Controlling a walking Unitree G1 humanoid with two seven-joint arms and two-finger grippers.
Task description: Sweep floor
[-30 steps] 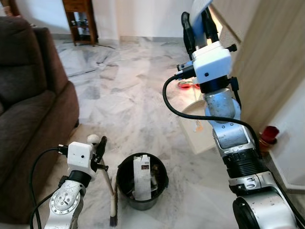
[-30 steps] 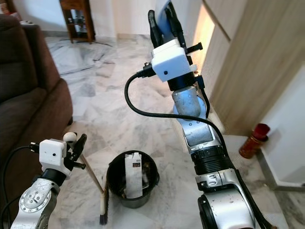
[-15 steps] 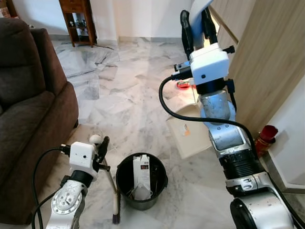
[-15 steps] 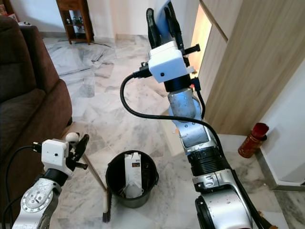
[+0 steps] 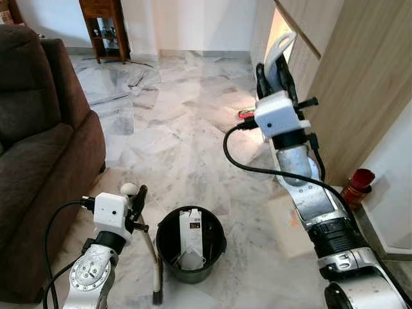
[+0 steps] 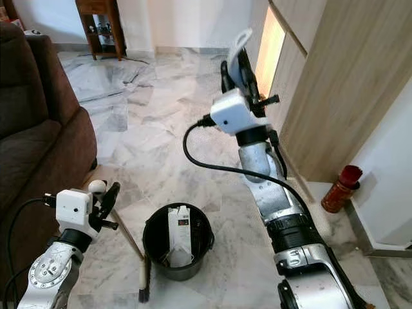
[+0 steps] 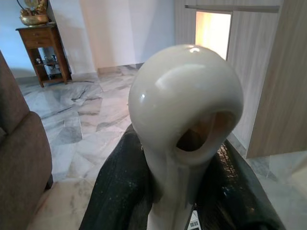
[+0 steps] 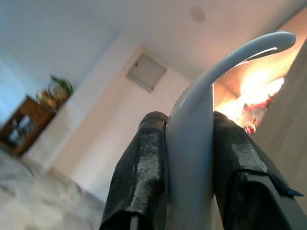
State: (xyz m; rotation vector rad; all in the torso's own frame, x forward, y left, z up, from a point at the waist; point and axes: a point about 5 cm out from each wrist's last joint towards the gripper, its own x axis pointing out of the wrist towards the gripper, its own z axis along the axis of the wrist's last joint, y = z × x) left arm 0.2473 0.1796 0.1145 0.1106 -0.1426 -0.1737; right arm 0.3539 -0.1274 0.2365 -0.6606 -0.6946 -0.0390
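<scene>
The left gripper [image 5: 134, 199] clamps a small brush [image 5: 153, 269] just beside the black bin [image 5: 190, 243], bristles on the marble floor [image 5: 174, 141]. The right gripper [image 6: 239, 64], raised beyond the bin, is closed on a pale dustpan handle [image 6: 242, 42]. Short, low strokes toward the pan would likely gather debris best.

carton [image 5: 191, 233] in bin [image 5: 168, 257] has print, too small to read.

Right hand [image 6: 236, 62] grips a dustpan handle [image 6: 241, 44]; left hand [image 6: 103, 194] grips the brush [image 6: 138, 261].
</scene>
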